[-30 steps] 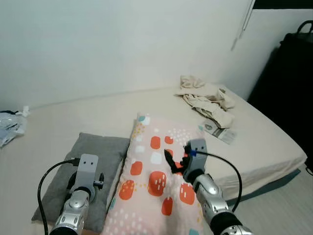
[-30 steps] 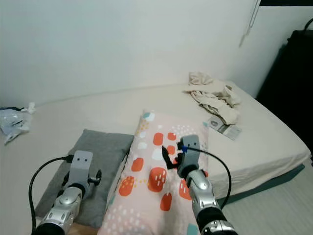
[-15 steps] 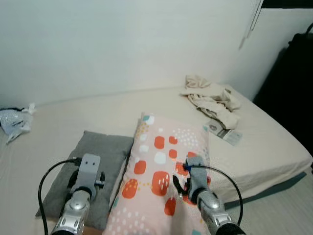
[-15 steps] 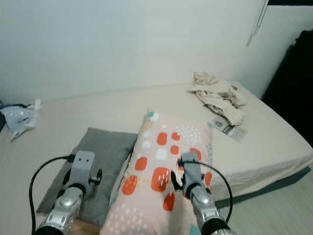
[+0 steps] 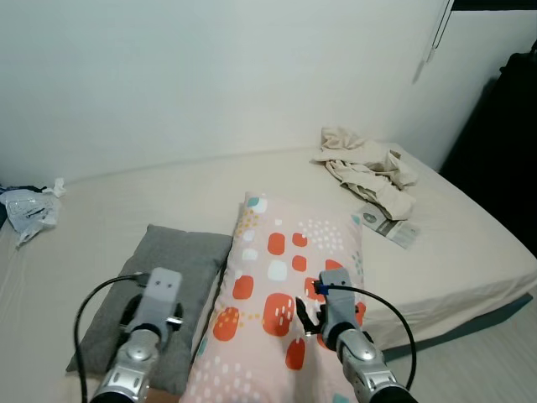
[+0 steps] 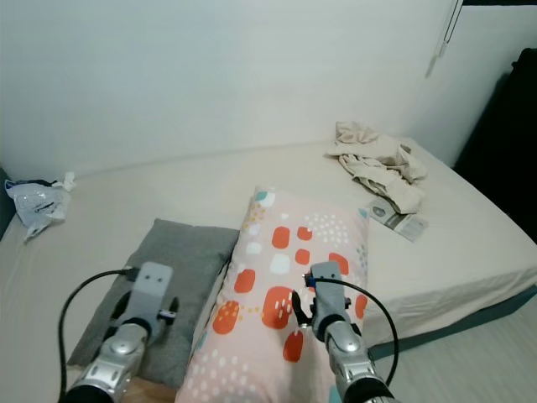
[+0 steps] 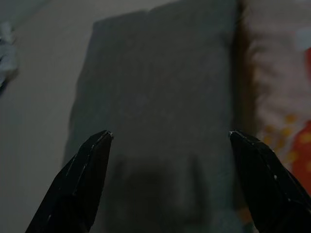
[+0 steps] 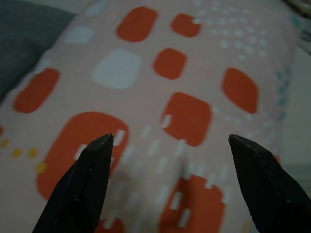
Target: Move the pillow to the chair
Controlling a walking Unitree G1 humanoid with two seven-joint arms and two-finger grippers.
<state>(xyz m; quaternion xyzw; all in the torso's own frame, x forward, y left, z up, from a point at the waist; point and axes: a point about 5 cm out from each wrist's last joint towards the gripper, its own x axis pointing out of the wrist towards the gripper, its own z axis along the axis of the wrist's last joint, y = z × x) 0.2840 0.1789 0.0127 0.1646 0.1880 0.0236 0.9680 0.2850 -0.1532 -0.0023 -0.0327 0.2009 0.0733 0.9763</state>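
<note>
A pink pillow [image 5: 277, 269] with orange-red squares lies lengthwise on the beige bed [image 5: 151, 193], beside a grey pillow [image 5: 172, 264] on its left. My right gripper [image 5: 309, 317] hovers open just above the pink pillow's near half. In the right wrist view its two black fingers [image 8: 87, 179] stand wide apart over the pattern, holding nothing. My left gripper [image 7: 170, 138] is also open, poised over the grey pillow with the pink pillow's edge [image 7: 277, 97] at one side. Nothing sits between either pair of fingers.
Crumpled beige clothes [image 5: 365, 164] and a printed packet [image 5: 388, 225] lie on the bed's far right. A plastic bag [image 5: 29, 210] sits at the far left. A dark object [image 5: 503, 151] stands to the right of the bed, with floor [image 5: 495, 361] below.
My right gripper has drawn back toward me along the pink pillow, from its middle to its near half. The camera shifted slightly. The left arm has hardly moved.
</note>
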